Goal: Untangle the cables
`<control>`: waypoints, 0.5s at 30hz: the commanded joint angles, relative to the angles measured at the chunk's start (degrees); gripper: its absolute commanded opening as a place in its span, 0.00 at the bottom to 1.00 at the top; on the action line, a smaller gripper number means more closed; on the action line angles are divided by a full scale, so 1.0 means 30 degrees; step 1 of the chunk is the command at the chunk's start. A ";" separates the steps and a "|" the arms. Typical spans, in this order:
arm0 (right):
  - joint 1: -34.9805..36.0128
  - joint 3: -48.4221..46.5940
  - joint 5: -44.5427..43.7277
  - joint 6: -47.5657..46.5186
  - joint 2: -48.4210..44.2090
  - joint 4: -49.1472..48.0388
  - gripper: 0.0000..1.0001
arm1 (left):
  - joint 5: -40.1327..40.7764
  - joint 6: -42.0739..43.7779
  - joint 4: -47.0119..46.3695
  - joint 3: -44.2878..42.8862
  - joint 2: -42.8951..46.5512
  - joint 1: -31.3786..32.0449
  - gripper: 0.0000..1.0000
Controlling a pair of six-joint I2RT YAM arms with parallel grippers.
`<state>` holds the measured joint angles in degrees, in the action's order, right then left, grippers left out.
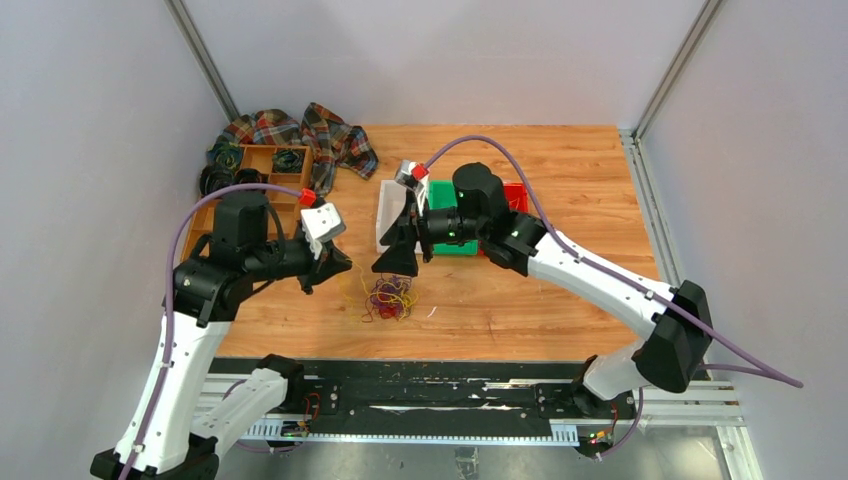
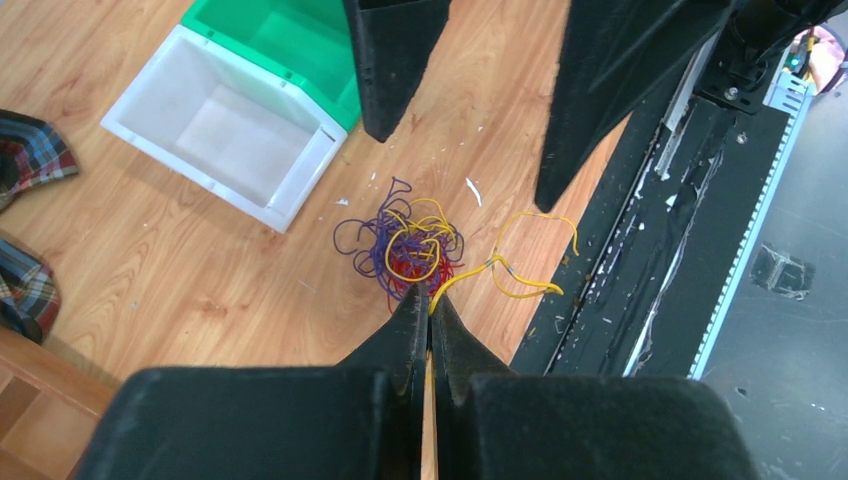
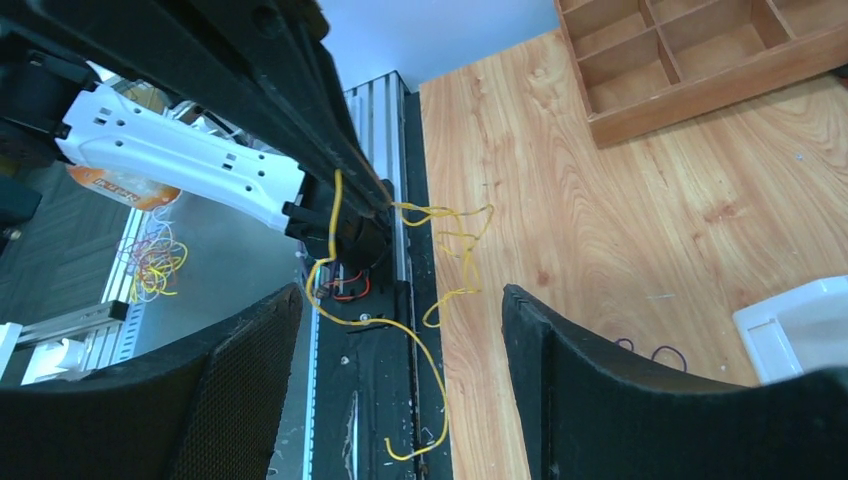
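**A:** How far is the task judged to be, seen from above?

**B:** Only just begun. The cables (image 1: 390,297) are seen as one small knot of red, yellow and dark strands on the worktop (image 1: 560,290), near its front edge and between the two arms. The left gripper (image 1: 345,264) is held just left of the knot, the right gripper (image 1: 397,262) just behind it. How the jaws stand cannot be read well from this view.

**A:** And what is shown from the left wrist?

**B:** The jaws of the left gripper (image 2: 430,300) are pressed together on a yellow cable (image 2: 530,285). One loop of it is drawn out beside the cables (image 2: 405,245), toward the black rail (image 2: 640,250). Its other part hangs clear of the knot. The red and dark strands are not separated at all. The right gripper (image 2: 480,130) is seen beyond, its jaws wide, with nothing between them.

**A:** Is this confirmed from the right wrist?

**B:** Yes. The jaws of the right gripper (image 3: 400,295) are spread wide and nothing is held. The yellow cable (image 3: 333,215) is seen hanging in slack loops from the left gripper (image 3: 372,205), over the rail (image 3: 375,380). A small yellow bunch (image 3: 152,265) is seen off the worktop; whether it belongs to the task cannot be told. Almost all of the sorting is judged to be left.
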<state>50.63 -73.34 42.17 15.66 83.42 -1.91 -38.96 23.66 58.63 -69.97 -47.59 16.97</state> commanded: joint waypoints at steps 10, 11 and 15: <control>0.2927 -0.0039 -0.5022 -0.1795 0.0355 -0.1177 0.80 | -0.0722 -0.0887 -0.0033 -0.2168 -0.0542 0.0073 0.00; 0.3173 0.0343 -0.6003 -0.2086 0.0302 -0.1680 0.80 | -0.0867 -0.1043 -0.0032 -0.2347 -0.0567 0.0057 0.00; 0.4522 0.1840 -0.9566 -0.3681 0.0086 -0.4991 0.81 | -0.1552 -0.1930 -0.0032 -0.2962 -0.0730 0.0066 0.00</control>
<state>60.36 -71.29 27.31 10.92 84.05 -7.29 -40.47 21.08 58.87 -76.20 -49.56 16.97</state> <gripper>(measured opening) 0.802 0.017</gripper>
